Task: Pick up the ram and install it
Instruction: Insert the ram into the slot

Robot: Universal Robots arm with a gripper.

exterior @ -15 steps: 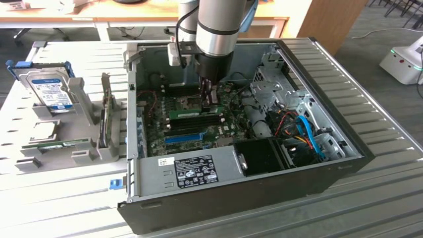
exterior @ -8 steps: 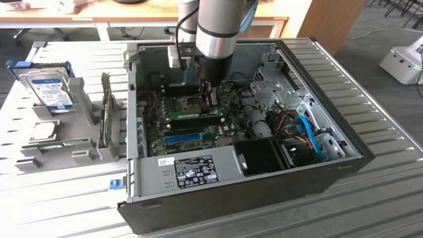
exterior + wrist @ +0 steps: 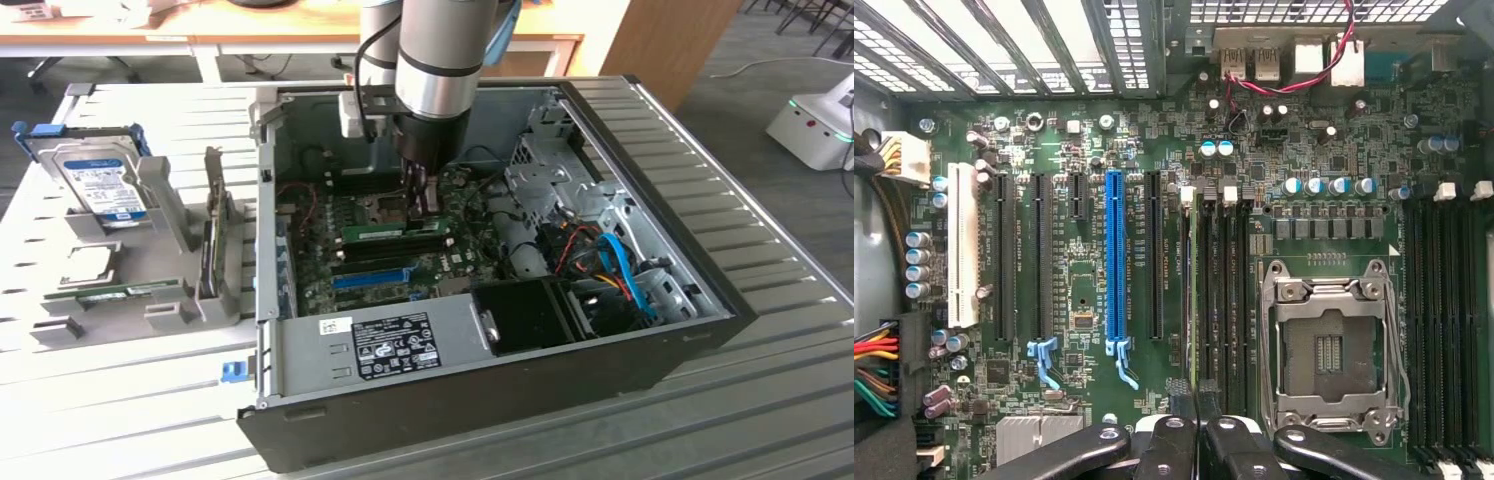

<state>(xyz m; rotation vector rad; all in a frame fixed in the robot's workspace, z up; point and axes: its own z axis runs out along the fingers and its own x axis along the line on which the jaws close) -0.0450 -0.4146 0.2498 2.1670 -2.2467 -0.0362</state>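
The ram (image 3: 374, 230) is a thin green stick standing on edge in a black memory slot of the motherboard (image 3: 461, 262), inside the open computer case. From the wrist camera I see it edge-on as a narrow green line (image 3: 1193, 290) between the black slots, next to the CPU socket (image 3: 1329, 350). My gripper (image 3: 424, 212) reaches down into the case at one end of the stick. Its black fingers (image 3: 1176, 415) are pressed together around the ram's near end.
A blue slot strip (image 3: 1115, 260) and black expansion slots lie beside the ram. More memory slots (image 3: 1444, 320) flank the socket's other side. At the exterior view's left, a grey rack (image 3: 160, 230) holds a silver hard drive with a blue label (image 3: 107, 185). Case walls (image 3: 667, 250) surround the arm.
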